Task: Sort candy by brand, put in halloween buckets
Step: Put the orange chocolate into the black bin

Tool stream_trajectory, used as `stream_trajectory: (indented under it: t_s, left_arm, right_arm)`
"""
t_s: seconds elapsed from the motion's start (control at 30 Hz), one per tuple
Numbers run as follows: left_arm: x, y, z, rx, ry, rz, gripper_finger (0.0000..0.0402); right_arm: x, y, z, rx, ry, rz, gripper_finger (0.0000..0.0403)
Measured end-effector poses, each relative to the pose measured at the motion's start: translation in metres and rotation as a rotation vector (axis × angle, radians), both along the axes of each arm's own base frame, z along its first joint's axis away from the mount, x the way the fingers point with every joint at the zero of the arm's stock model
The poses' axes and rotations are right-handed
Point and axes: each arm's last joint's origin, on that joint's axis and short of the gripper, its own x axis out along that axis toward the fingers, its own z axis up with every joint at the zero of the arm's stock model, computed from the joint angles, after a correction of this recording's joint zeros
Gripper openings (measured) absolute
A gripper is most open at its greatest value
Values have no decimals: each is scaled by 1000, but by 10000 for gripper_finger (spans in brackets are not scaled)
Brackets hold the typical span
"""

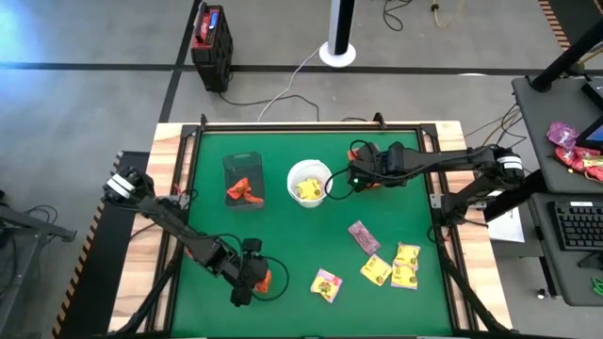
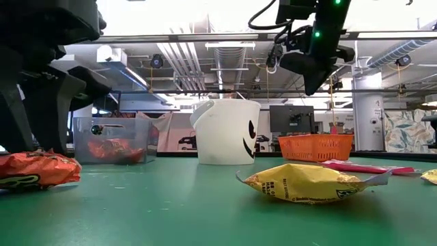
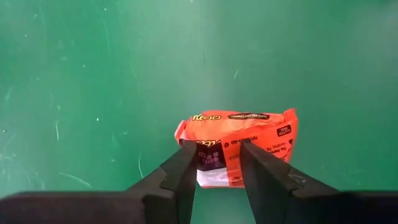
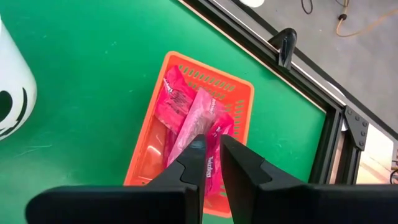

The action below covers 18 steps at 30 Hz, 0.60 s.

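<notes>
My left gripper (image 3: 219, 149) is down at the table's near-left (image 1: 254, 281), open over a red-orange candy packet (image 3: 239, 134) that also shows in the low view (image 2: 34, 171). My right gripper (image 4: 213, 142) hangs above the orange tray (image 4: 239, 84) at the table's far right (image 1: 362, 177), empty. Pink packets lie in the tray. The white round bucket (image 1: 309, 169) holds yellow candy. The clear tub (image 1: 243, 162) holds red-orange candy. My left gripper has its two fingers apart over the red-orange packet, coming from above and pointing down. The packet's underside lies on the green table (image 2: 31, 183). My right gripper is empty above the pink packets. The packets lie in the tray, not touched by the fingers.
Loose candy lies on the near-right of the table: a pink packet (image 1: 364, 235), yellow packets (image 1: 375, 270) (image 1: 406, 254) and one more (image 1: 327, 283). A raised black frame (image 4: 323, 109) borders the table. A person's desk with more candy stands off to the right (image 1: 570, 151).
</notes>
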Motion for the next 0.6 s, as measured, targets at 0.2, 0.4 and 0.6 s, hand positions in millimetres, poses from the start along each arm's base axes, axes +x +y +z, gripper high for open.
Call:
stream_trajectory:
  t_s: [0.2,0.4,0.6]
  left_arm:
    - [0,0,0,12,-7,-20,49]
    - [1,-1,0,17,-18,-38,3]
    - [-1,1,10,28,-56,-57,0]
  right_arm:
    - [0,0,0,-1,-4,1,41]
    - [2,0,0,-5,-11,19,41]
    - [2,0,0,-5,-8,22,41]
